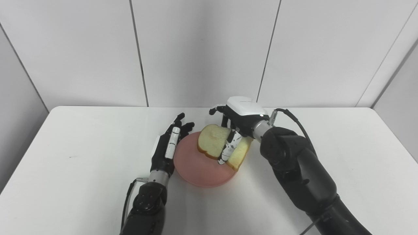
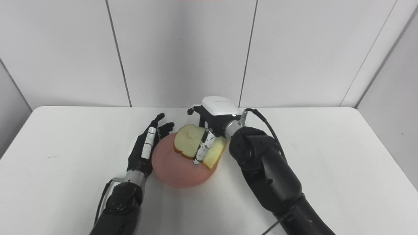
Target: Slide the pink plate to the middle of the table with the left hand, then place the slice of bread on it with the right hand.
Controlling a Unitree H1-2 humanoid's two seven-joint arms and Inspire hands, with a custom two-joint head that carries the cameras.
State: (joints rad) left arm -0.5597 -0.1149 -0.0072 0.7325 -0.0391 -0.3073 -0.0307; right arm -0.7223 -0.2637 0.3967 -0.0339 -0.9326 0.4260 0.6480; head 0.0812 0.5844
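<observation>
White table (image 1: 81,182) fills the lower frame, rounded far corners, grey panelled wall (image 1: 202,49) right behind its far edge. Lots of bare top left and right of the work; near side mostly taken by the two black arms. Right arm (image 1: 297,173) is the bulkiest thing, coming in from the bottom right, cable looping off its wrist. Left arm (image 1: 147,209) is lower, near the bottom edge, also with a cable. Pink plate (image 1: 196,169) sits about mid-table, flat, well clear of every table edge. Left hand (image 1: 168,147) stands on edge against the plate's left rim, fingers straight and together, pointing away, holding nothing; looks like it touches the rim, can't confirm contact. Slice of bread (image 1: 214,140) is over the plate's right half, tilted, its left end raised, its right end hanging past the plate's right rim. Right hand (image 1: 241,122) is closed on the bread from above and behind, thumb (image 1: 228,148) across the top face, other fingers hidden behind the slice. Can't tell whether the bread's lower edge touches the plate. White cover on the back of the right hand carries faint grey lettering, too small to read. No other writing or labels visible.
</observation>
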